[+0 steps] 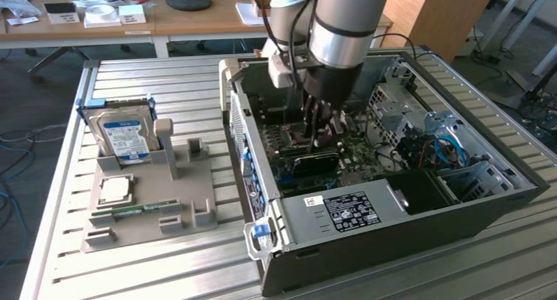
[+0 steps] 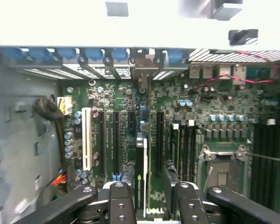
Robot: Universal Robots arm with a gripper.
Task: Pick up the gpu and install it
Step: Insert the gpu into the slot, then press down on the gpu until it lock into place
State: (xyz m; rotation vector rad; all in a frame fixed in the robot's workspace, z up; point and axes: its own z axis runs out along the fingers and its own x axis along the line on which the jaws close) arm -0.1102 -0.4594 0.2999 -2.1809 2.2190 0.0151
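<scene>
On the surface (image 1: 156, 78): an open computer case lies on its side toward the exterior view's right, and a grey holder tray sits toward the exterior view's left.
Computer case (image 1: 366, 215): dark shell, side panel off, with the motherboard, drive cages and blue cables exposed.
Arm (image 1: 344, 26): reaches straight down into the case from above.
Holder tray (image 1: 148, 189): carries the spare parts, well apart from the arm.
Motherboard (image 2: 224, 107): green, lying flat in the bottom of the case, with a row of long expansion slots, one of them white (image 2: 86, 137).
Hard drive (image 1: 126, 134): silver with a blue label, standing upright at the far end of the tray.
Gpu (image 2: 141, 158): seen edge-on in the wrist view, standing upright among the expansion slots with its bracket end toward the case's rear wall. It looks seated in a slot, though the dim view leaves that uncertain.
Gripper (image 1: 315, 120) (image 2: 151, 205): low inside the case, directly over the gpu.
Fingers (image 2: 119, 200): partly spread, one on each side of the card. Board shows between them and the card's edge, so they do not appear to clamp it.
Processor chip (image 1: 116, 189): lies flat in the middle of the tray.
Memory stick (image 1: 135, 210): small and green, lying just beside the chip on the tray.
</scene>
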